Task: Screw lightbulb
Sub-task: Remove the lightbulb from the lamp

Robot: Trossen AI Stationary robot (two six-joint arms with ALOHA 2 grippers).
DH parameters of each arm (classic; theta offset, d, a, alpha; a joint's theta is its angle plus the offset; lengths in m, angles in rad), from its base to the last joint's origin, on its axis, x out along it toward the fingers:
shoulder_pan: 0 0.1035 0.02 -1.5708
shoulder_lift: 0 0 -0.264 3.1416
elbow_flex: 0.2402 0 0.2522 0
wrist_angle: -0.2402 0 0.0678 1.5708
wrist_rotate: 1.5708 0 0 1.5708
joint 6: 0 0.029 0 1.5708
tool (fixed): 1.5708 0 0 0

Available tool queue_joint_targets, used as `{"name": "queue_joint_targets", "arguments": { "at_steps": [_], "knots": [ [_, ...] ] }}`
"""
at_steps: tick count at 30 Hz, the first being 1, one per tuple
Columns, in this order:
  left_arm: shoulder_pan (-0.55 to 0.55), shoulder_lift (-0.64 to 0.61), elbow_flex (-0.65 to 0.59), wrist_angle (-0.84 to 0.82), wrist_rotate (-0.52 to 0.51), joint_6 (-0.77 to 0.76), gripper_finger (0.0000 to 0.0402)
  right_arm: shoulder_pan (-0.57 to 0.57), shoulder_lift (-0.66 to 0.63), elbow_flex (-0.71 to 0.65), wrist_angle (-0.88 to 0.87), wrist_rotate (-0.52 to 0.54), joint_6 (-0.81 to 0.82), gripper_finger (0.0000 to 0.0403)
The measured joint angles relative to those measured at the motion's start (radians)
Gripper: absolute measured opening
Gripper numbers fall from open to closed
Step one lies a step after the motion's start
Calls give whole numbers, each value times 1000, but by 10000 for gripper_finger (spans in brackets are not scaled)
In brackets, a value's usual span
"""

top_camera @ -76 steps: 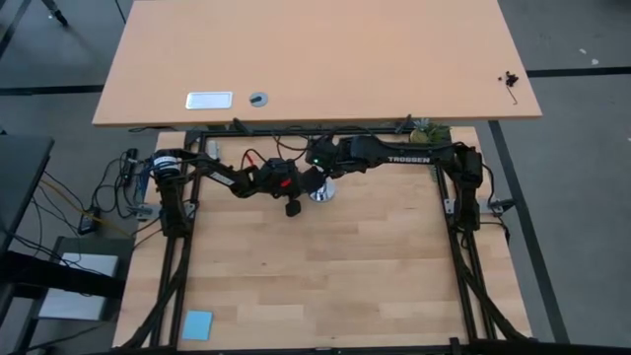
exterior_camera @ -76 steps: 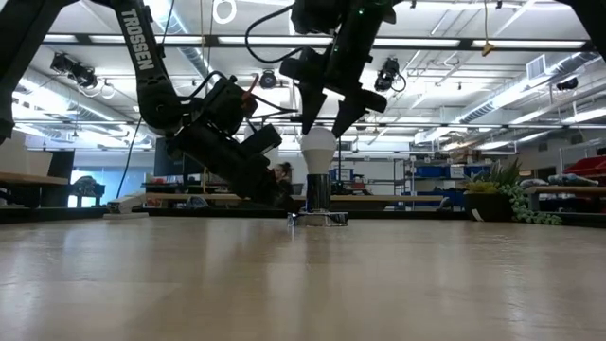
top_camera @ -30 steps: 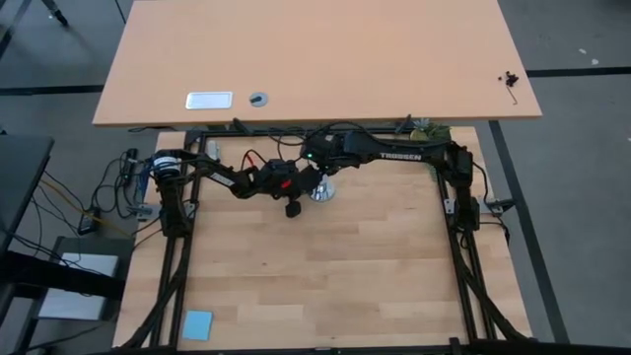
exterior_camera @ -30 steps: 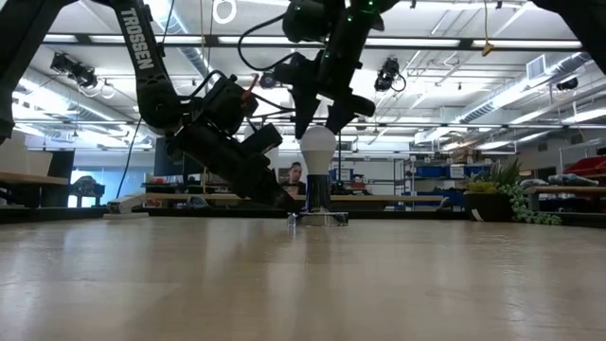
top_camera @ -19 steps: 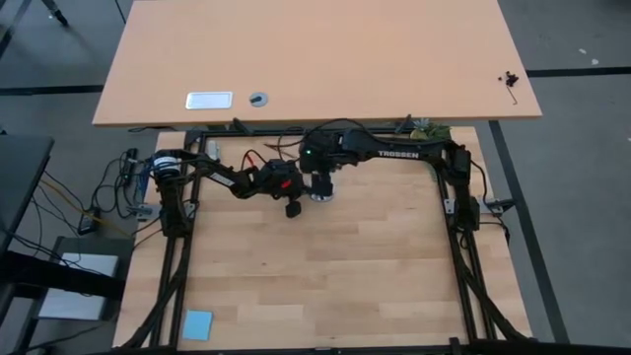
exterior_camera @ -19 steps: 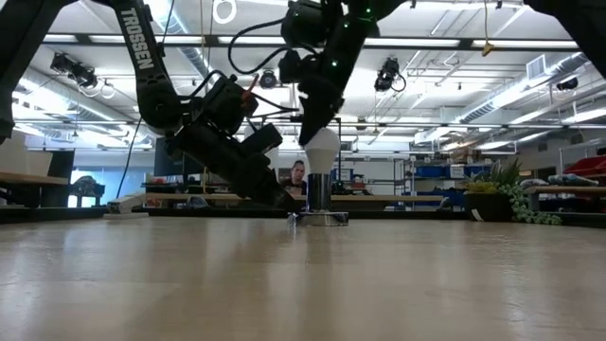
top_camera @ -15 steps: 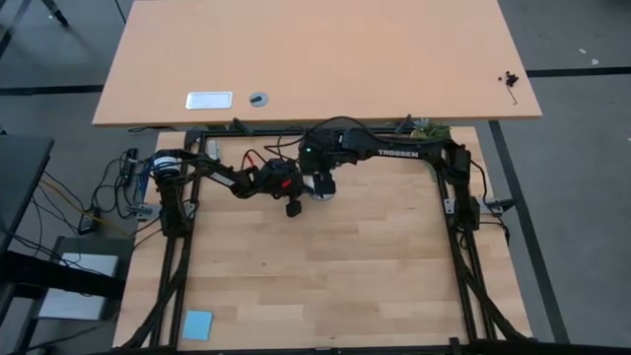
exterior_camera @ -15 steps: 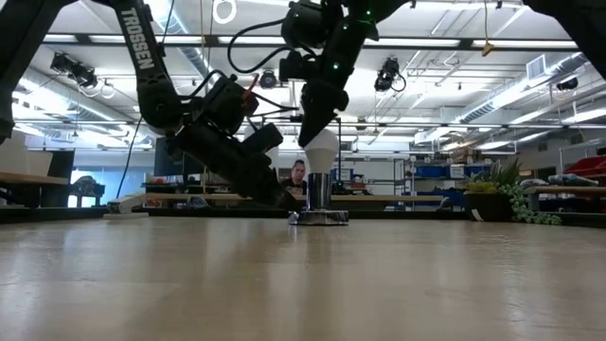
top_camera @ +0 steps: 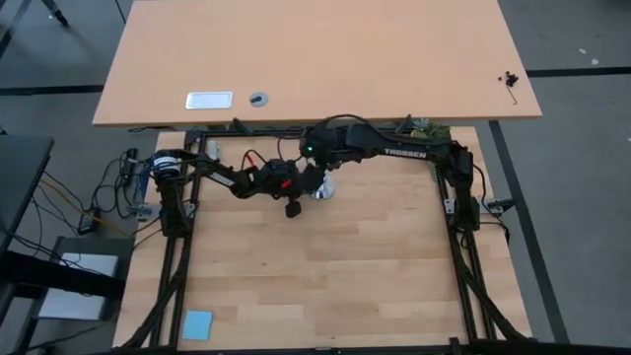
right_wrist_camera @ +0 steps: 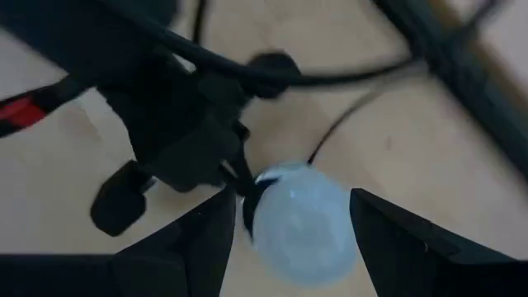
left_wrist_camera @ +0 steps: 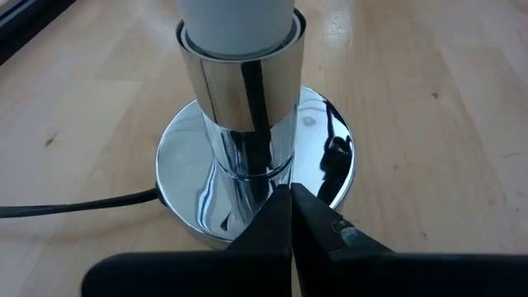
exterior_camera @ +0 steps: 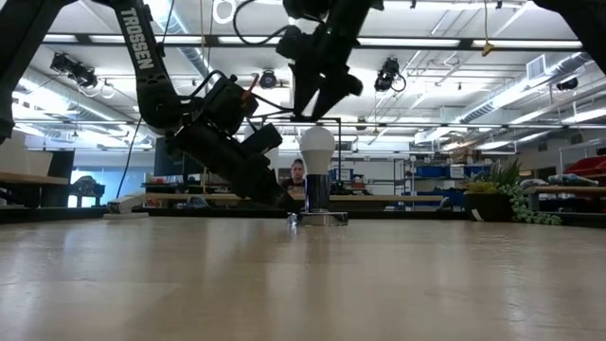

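The white lightbulb [exterior_camera: 317,148] stands upright with its base in the chrome socket [left_wrist_camera: 241,91], whose round disc [exterior_camera: 318,219] lies on the wooden table. My right gripper [exterior_camera: 320,106] hangs open just above the bulb's top and touches nothing. In its wrist view its fingers stand on either side of the lightbulb [right_wrist_camera: 304,221] below. My left gripper [left_wrist_camera: 290,196] is shut, low at the socket's left side [top_camera: 299,189]. My left gripper rests its shut fingertips [left_wrist_camera: 280,216] on the top of the socket's chrome disc [left_wrist_camera: 318,157], close beside the upright stem. The fingers slant down at it from the table's left. The disc lies flat on the table.
A black cord [left_wrist_camera: 74,203] runs off from the disc across the table. A larger beige table [top_camera: 315,59] stands beyond the far edge. A blue pad [top_camera: 197,323] lies at the near left corner, and a plant [top_camera: 426,128] sits at the far right.
My right gripper, whose fingers stood around the bulb's top, has rolled about its own axis and then risen clear of the bulb. The bulb has stayed upright in the socket.
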Motion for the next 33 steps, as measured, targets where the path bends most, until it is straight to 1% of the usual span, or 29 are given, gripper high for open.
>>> {"name": "queue_joint_targets", "arguments": {
  "at_steps": [2,5,12,15,18,20,21,23,26,29,31,33],
  "knots": [
    [0,0,0,0,0,-1,1,-14,0,1,-37,-30,81,245],
    [0,0,0,-1,0,-3,1,-32,7,-3,-73,-51,116,247],
    [0,0,0,0,0,-3,1,-62,13,-58,-11,-155,122,276],
    [0,0,0,0,0,-3,1,-72,12,-75,-5,-170,122,285],
    [0,0,0,0,0,-3,1,-84,10,-85,-4,-175,98,284],
    [0,0,0,0,0,-3,1,-95,10,-85,1,-180,34,278],
    [0,0,0,0,-1,-3,1,-100,10,-85,7,-183,-24,274],
    [0,0,0,0,0,-3,1,-107,10,-85,25,-184,-184,265],
    [0,0,0,0,0,-3,1,-114,10,-86,56,-187,-472,254],
    [0,0,0,0,0,-2,1,-118,12,-87,67,-215,-717,246],
    [0,0,0,0,0,-2,1,-118,12,-87,73,-228,-774,242],
    [0,0,0,0,0,-2,1,-112,13,-87,84,-228,-750,240]
  ]
}}
